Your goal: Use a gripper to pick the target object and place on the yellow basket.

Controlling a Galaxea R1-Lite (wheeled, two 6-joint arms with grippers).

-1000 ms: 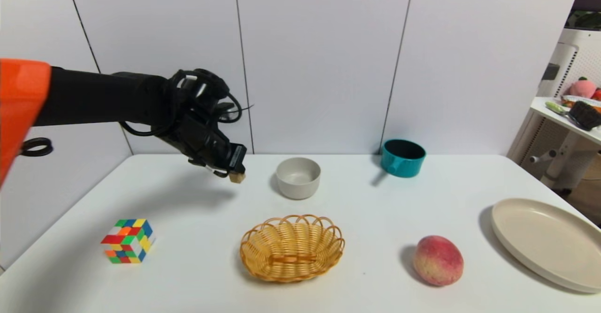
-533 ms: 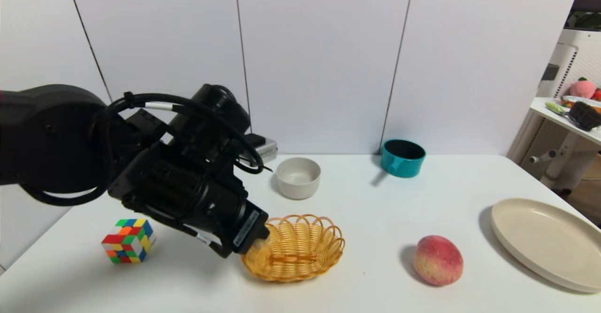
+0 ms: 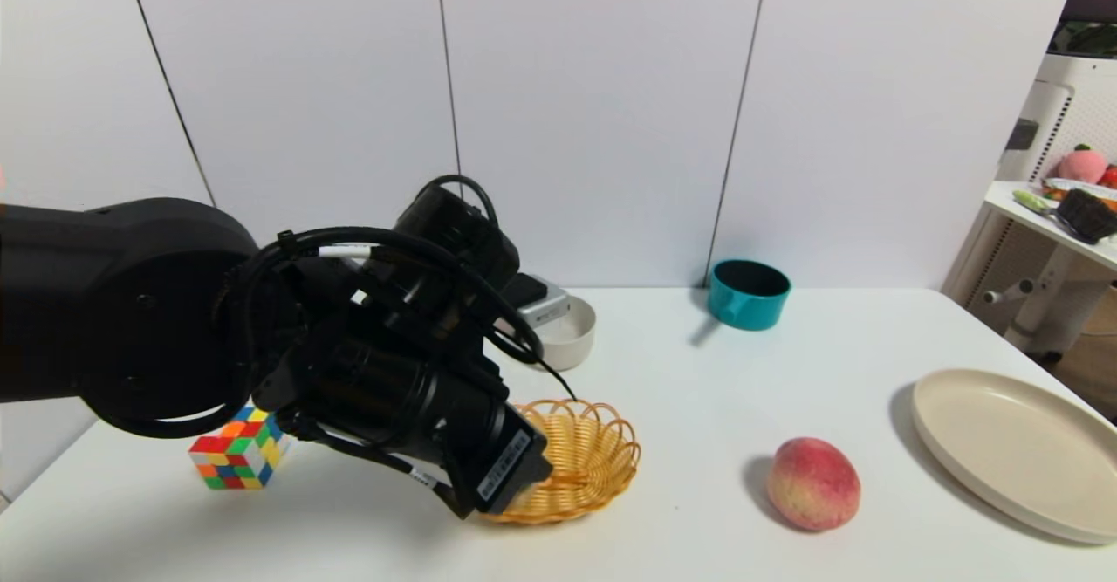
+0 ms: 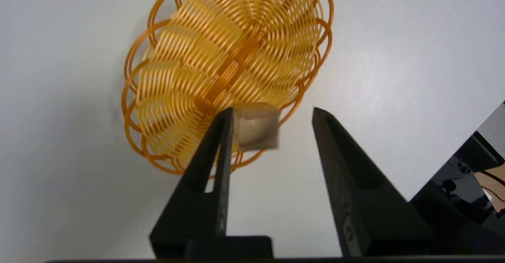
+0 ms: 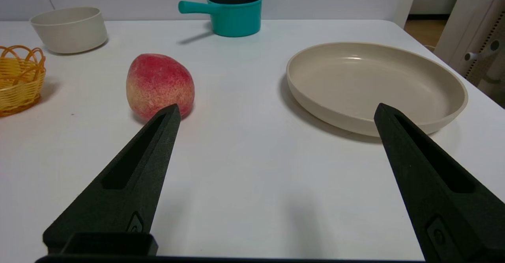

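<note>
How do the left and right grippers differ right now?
The left gripper hangs over the yellow basket; the right gripper sits low above bare table, between the peach and the cream plate. The left gripper has the tan cube against one finger, clear of the other; the right gripper has nothing between its fingers. Its fingers are spread wider. Both are open.

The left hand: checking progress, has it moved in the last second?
Yes. The left hand went from near the grey-white bowl to the yellow basket.
</note>
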